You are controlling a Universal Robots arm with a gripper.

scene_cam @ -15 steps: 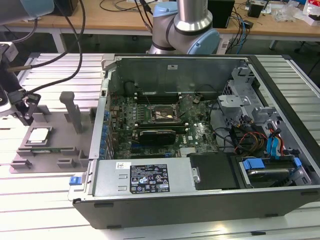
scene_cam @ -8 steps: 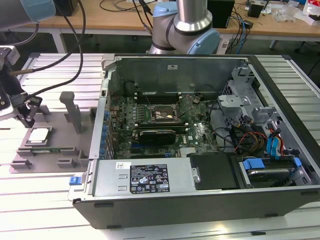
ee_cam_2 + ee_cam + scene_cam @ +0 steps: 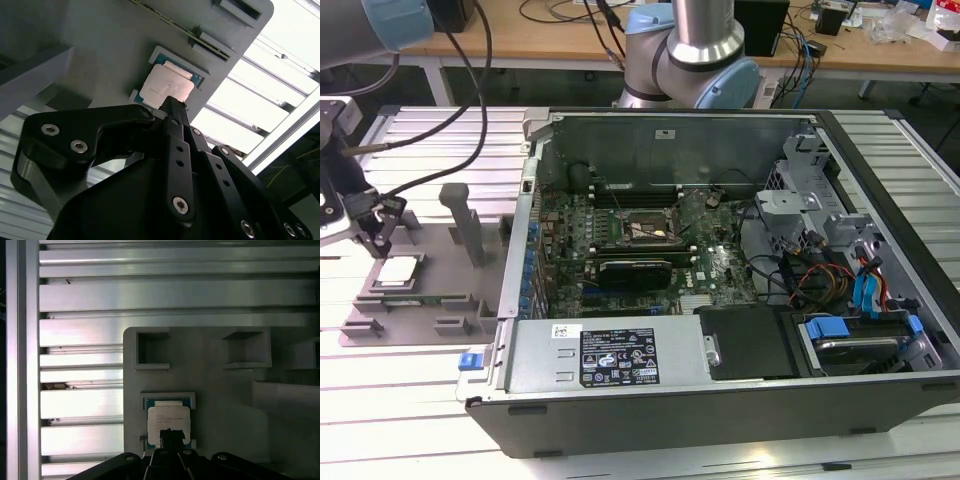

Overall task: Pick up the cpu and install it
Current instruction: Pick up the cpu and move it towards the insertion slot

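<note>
Jaws of the black gripper (image 3: 173, 104) are sitting drawn together, gripping nothing, above the slatted aluminium bench (image 3: 430, 130) beside the open black computer case (image 3: 720, 390), over the grey moulded fixture plate (image 3: 220, 405). Straight beyond their tips, the small square cpu with its pale silver top (image 3: 168, 417) is lying flat in a shallow nest near the plate's edge farthest from the case. The tips are not touching it.
</note>
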